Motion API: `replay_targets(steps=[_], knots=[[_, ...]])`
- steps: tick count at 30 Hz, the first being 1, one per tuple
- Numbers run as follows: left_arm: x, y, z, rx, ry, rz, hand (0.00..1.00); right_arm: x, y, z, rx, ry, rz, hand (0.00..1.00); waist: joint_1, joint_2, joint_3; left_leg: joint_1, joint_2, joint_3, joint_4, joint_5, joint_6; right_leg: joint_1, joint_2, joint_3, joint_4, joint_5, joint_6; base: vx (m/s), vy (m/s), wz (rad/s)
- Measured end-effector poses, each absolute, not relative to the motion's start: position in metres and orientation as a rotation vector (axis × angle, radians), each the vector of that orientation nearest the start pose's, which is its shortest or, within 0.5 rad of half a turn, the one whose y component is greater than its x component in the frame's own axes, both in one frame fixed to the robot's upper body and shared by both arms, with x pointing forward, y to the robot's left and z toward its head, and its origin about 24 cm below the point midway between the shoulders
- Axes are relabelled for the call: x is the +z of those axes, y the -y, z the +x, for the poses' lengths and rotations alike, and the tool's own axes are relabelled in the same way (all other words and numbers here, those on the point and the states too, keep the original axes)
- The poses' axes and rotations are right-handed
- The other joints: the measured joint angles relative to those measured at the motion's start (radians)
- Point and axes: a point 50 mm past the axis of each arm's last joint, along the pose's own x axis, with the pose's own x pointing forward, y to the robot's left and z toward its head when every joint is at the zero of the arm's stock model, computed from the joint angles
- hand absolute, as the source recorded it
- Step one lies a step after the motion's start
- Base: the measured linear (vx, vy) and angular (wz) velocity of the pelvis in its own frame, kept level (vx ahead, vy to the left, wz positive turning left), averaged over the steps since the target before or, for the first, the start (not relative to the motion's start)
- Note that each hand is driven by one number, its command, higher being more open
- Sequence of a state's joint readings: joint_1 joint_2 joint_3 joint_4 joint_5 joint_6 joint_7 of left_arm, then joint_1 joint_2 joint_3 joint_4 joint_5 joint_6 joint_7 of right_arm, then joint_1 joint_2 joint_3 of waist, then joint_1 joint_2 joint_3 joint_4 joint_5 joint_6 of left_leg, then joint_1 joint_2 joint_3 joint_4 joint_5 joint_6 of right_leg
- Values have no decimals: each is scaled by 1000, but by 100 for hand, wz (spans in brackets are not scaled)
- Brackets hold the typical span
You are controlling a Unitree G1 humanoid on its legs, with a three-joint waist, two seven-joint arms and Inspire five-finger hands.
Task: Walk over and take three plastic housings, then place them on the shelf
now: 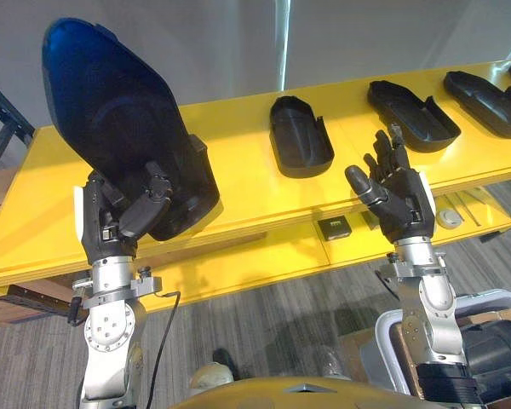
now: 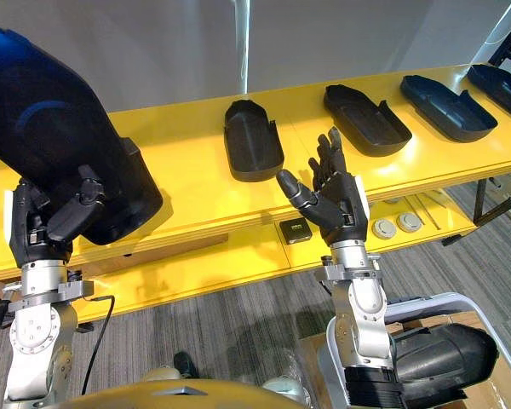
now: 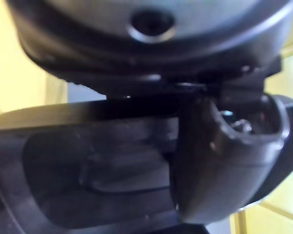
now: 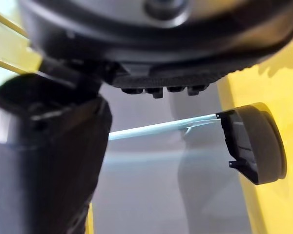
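Observation:
My left hand [image 1: 123, 217] is shut on a large dark plastic housing [image 1: 119, 119], holding it upright above the left part of the yellow shelf [image 1: 238, 136]; its fingers [image 3: 219, 161] curl over the housing's rim. My right hand [image 1: 396, 192] is open, fingers straight, raised in front of the shelf with nothing in it. A second housing [image 1: 300, 135] lies on the shelf just left of and beyond that hand. A third housing [image 1: 413, 113] lies further right, and another housing [image 1: 485, 100] near the right end.
A lower yellow shelf board [image 1: 264, 256] carries a small dark box [image 1: 334, 227] and two round discs [image 2: 396, 226]. A dark metal frame [image 1: 4, 128] stands at the shelf's left end. A grey wall rises behind. A bin [image 2: 434, 341] sits at lower right.

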State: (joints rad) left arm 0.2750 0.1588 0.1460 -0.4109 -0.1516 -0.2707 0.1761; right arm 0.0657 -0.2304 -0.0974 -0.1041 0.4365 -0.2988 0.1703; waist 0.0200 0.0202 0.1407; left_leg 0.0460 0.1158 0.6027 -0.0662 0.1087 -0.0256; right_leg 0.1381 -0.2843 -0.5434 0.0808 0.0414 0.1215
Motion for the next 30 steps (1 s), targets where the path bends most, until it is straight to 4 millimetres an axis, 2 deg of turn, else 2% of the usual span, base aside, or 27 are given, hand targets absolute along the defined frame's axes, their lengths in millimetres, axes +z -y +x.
replay_targets(steps=[5,9,12,16,20,22,25,30], knots=[[112,-221,185,319,440,43,0,91,212,233,41,380,155,100,2,1,1,-1,-2,5,-19,27,3,-4,6,3,-14,-12,1,-68,2,-3],[113,-224,184,333,442,49,0,91,214,233,11,376,154,100,1,6,1,-2,2,11,-23,41,-2,-13,9,13,-15,-43,11,-101,-4,-5],[114,-226,184,333,446,55,0,90,215,233,-5,374,155,100,-8,15,-4,-2,10,13,-23,48,-4,-16,15,16,-18,-45,13,-79,17,-4],[117,-231,185,287,446,84,0,87,217,230,-22,360,153,100,-19,14,-6,-4,19,19,-23,54,-5,-20,28,29,-30,-39,10,-34,34,-5],[121,-234,197,171,404,86,0,83,222,225,-41,337,122,100,-25,17,-15,-24,20,26,-23,61,4,-43,31,38,-32,-28,9,8,32,-5],[121,-237,207,136,377,114,0,83,224,225,-40,335,112,100,-25,19,-16,-29,22,35,-23,62,5,-53,33,51,-35,-11,19,31,29,-13],[114,-249,226,119,284,142,0,83,224,225,-17,327,97,100,-40,19,-17,-29,24,43,-23,67,5,-55,34,60,-35,-5,17,22,29,-10],[99,-269,250,148,145,74,0,86,228,225,7,306,60,100,-55,20,-17,-42,35,65,-23,71,4,-87,44,86,-35,2,10,-29,27,-13]])
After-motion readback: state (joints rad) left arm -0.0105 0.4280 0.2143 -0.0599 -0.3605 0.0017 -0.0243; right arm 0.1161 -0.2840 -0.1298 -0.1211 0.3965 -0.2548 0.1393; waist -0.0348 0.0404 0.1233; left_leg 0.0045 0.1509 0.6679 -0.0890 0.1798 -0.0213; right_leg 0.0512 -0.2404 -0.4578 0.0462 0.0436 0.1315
